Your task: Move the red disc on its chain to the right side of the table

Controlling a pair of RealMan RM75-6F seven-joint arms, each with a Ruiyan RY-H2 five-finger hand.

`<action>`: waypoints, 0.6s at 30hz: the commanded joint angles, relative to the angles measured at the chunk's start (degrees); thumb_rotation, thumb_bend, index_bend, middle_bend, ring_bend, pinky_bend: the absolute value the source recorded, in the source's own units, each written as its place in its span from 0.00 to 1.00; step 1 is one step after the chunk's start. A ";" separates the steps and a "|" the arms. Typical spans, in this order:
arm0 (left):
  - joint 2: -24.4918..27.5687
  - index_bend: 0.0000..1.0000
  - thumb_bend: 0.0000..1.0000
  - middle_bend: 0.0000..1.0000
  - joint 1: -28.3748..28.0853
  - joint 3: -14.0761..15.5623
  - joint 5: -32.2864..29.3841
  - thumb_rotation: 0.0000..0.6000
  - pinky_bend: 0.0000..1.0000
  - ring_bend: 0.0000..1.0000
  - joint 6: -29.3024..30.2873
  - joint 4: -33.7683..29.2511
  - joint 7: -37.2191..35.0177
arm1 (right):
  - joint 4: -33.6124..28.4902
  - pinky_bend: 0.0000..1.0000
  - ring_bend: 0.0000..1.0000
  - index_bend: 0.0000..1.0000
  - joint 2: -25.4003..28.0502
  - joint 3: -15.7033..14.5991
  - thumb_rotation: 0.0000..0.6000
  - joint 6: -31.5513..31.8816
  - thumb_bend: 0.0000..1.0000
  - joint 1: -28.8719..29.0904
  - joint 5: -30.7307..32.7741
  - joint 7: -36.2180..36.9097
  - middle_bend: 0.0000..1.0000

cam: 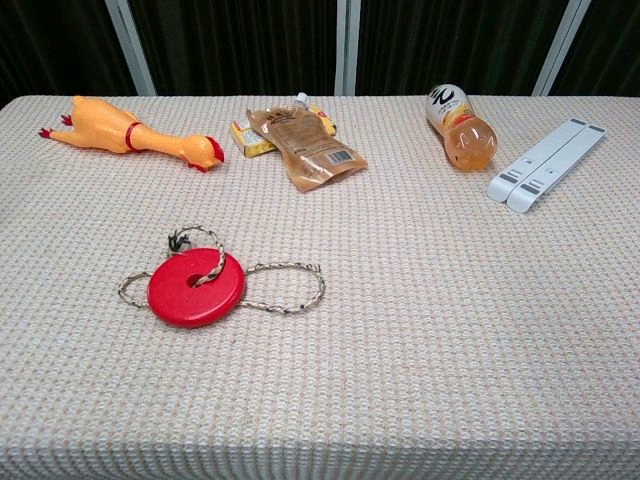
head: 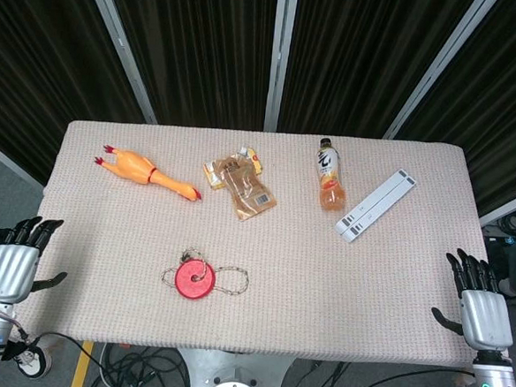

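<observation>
The red disc (head: 195, 280) lies flat on the table's front left-of-centre area, with its braided chain (head: 233, 279) looped out on both sides. In the chest view the red disc (cam: 196, 288) shows a small centre hole and the chain (cam: 290, 287) trails to its right. My left hand (head: 16, 263) hangs beside the table's left edge, fingers apart and empty. Off the right front corner my right hand (head: 480, 306) is held the same way, holding nothing. Neither hand appears in the chest view.
Along the back lie a rubber chicken (head: 149, 173), a brown pouch (head: 245, 188) on a yellow packet, an orange drink bottle (head: 329, 175) and a white folded stand (head: 375, 204). The woven tablecloth (head: 366, 290) is bare at the front right.
</observation>
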 commanded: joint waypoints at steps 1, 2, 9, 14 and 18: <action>-0.06 0.16 0.02 0.17 0.00 0.09 0.13 1.00 0.15 0.10 0.02 0.10 -0.10 | -0.41 0.00 0.00 0.00 0.17 -0.24 1.00 -0.13 0.06 0.09 -0.35 -0.03 0.00; -0.06 0.16 0.02 0.17 0.04 0.12 0.21 1.00 0.15 0.10 0.13 0.11 -0.13 | -0.68 0.00 0.00 0.00 0.33 -0.34 1.00 -0.24 0.06 0.10 -0.44 0.21 0.00; 0.16 0.16 0.02 0.17 0.13 0.37 0.22 1.00 0.15 0.10 -0.05 -0.13 -0.19 | -1.92 0.00 0.00 0.00 1.44 -0.41 1.00 -1.22 0.07 0.76 -0.73 0.30 0.00; 0.14 0.16 0.02 0.17 0.19 0.54 0.40 1.00 0.15 0.10 -0.01 0.15 -0.38 | -2.91 0.00 0.00 0.00 2.02 -0.52 1.00 -2.56 0.07 2.49 -2.56 -1.30 0.00; 0.00 0.16 0.02 0.17 0.69 0.88 0.45 1.00 0.15 0.10 0.42 0.61 -0.51 | -4.75 0.00 0.00 0.00 3.56 -1.06 1.00 -5.91 0.08 5.33 -5.03 -3.59 0.00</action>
